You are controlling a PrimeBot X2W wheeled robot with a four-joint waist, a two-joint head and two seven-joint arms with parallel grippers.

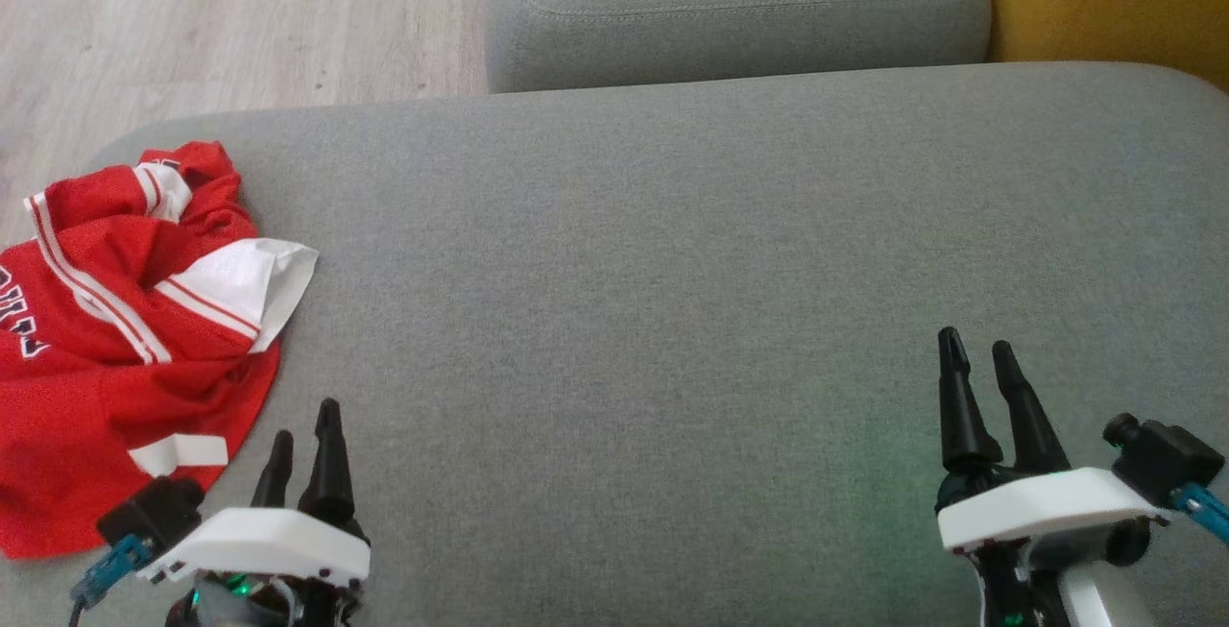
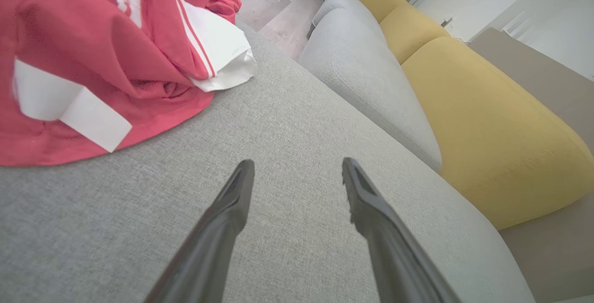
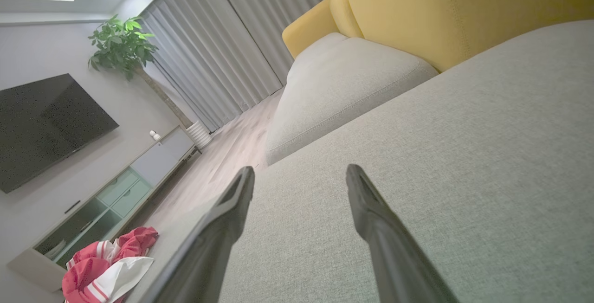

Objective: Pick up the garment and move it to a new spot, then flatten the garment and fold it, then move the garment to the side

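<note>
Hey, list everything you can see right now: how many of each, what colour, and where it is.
garment: one, red with white trim, crumpled at the left end of the big cushion
big cushion: one, gray, across the foreground
small cushion: one, gray, beyond the big cushion
back cushions: two, yellow, behind the gray ones
floor: one, pale wood, far left
television: one, black, on the wall
cabinet: one, pale, below the television
plant: one, green, beside the curtains
curtains: one run, gray, far wall
left tool: one, dark fingers, open and empty, just right of the garment
right tool: one, dark fingers, open and empty, over bare cushion
</note>
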